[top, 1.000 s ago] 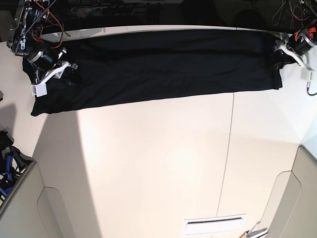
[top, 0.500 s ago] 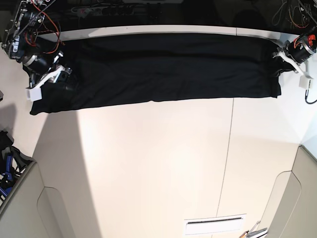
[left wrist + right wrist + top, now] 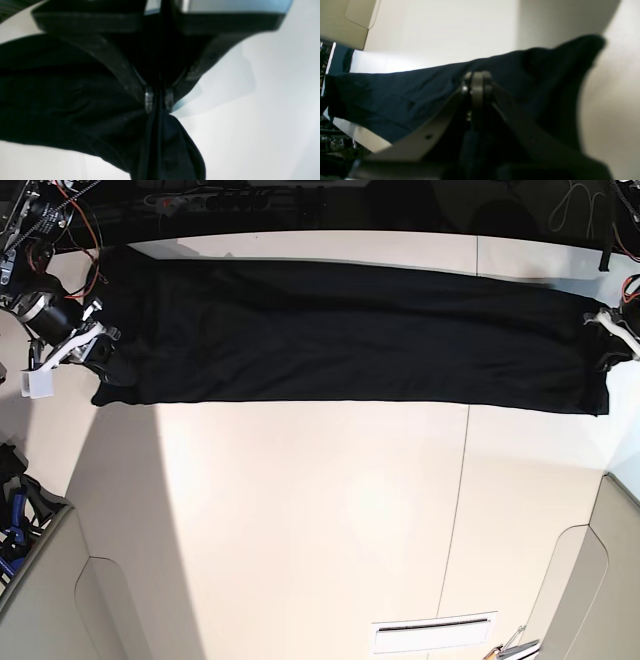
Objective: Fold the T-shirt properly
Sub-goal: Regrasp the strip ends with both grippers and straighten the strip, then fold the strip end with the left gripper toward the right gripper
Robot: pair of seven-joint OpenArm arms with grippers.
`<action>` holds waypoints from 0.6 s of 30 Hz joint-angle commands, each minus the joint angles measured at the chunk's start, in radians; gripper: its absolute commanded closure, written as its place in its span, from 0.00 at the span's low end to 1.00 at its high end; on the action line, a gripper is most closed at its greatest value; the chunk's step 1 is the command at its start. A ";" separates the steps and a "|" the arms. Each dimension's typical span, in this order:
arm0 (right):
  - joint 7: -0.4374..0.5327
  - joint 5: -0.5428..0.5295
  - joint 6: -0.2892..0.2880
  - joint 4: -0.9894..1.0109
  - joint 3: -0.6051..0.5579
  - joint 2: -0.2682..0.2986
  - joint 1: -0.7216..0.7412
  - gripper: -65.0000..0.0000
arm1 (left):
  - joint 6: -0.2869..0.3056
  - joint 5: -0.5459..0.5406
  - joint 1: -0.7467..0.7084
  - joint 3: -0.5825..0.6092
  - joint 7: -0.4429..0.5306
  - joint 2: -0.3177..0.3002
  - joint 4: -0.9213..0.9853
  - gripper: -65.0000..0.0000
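The large plain black short-sleeved cloth T-shirt (image 3: 350,335) was held up stretched as a long dark band above the far part of the pale, smooth worktop (image 3: 320,520), its long axis running left to right in the base view. Its near edge looked fairly straight; its far edge sat close to the worktop's far rim. No label mark could be made out.

Each end of the band was held by one arm. At the scene's right end, the left pincer (image 3: 159,100) had its black fingers pressed together on a bunched fold of the cloth, with fabric spilling out below the tips. At the scene's left end, the right pincer (image 3: 477,86) was likewise clamped, its tips buried in dark cloth that draped away to both sides; it appeared to be pinching the shirt's edge there.

So the shirt hung between the two pincers, pulled lengthwise, and neither arm was nearer than the other: each owned its own end. Judging from that, the next fold would most likely turn on moving both ends together, across the long axis and toward the near side, keeping the band taut so the cloth did not sag or twist in the middle.
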State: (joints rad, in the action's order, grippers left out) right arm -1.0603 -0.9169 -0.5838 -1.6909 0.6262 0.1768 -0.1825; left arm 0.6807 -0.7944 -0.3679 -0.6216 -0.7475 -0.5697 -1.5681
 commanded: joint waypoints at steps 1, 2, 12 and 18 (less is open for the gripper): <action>0.015 -0.026 -0.008 -0.019 0.005 0.011 0.010 1.00 | -0.016 0.000 0.005 -0.010 0.025 -0.036 -0.016 1.00; 0.014 -0.026 -0.008 -0.019 0.005 0.011 0.010 1.00 | -0.020 0.008 0.005 -0.010 0.023 -0.050 -0.017 1.00; 0.016 -0.025 -0.008 -0.019 0.005 0.011 0.010 1.00 | -0.047 -0.249 0.002 0.020 -0.254 -0.076 -0.295 1.00; 0.017 -0.006 -0.008 -0.019 0.005 0.011 0.010 1.00 | -0.033 -0.267 0.002 0.159 -0.250 -0.010 -0.486 1.00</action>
State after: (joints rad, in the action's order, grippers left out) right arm -1.0599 -0.9043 -0.5838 -1.6909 0.6262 0.1745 -0.1825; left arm 0.6437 -1.0382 -0.3702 -0.4541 -1.0176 -0.5632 -2.0388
